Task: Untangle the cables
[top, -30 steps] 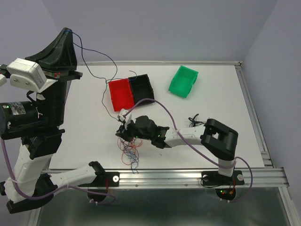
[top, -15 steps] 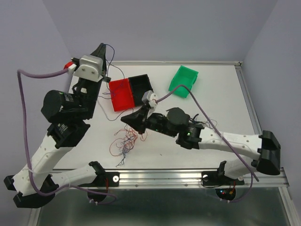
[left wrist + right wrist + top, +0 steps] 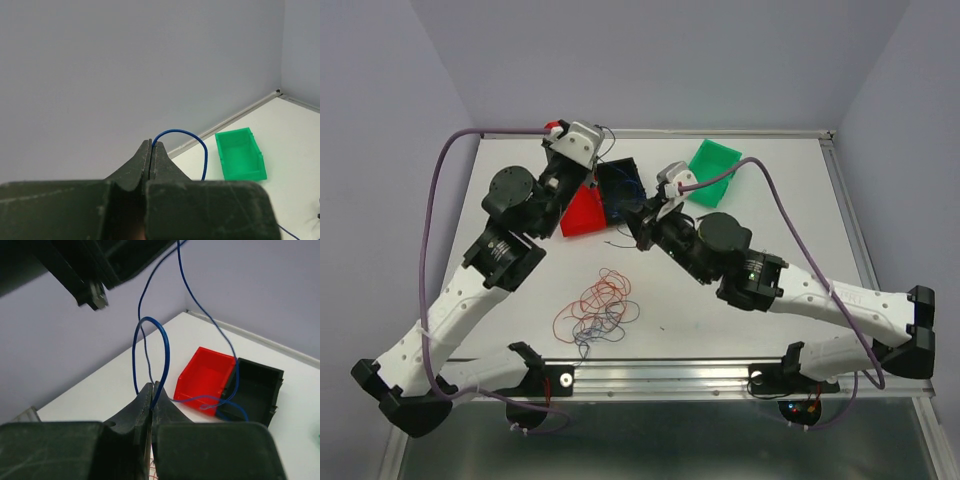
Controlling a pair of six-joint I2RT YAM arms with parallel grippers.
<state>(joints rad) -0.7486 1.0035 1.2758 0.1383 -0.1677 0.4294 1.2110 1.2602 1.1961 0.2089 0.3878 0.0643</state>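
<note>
Pinching blue wire (image 3: 186,132) between fully closed jaws, left gripper (image 3: 151,146) raised over bins; right gripper (image 3: 152,388) also clamped tight on same wire, above red bin (image 3: 204,377) and black bin (image 3: 256,384); remaining cables (image 3: 598,308) lie in loose tangle on table (image 3: 830,190), near front edge

I saw the overhead view evenly and brightly lit, shadows on the white desk (image 3: 800,200) faint and soft. Close to each wrist lens, the left tool (image 3: 151,145) and right tool (image 3: 152,387) looked dark and slightly blurred.
</note>
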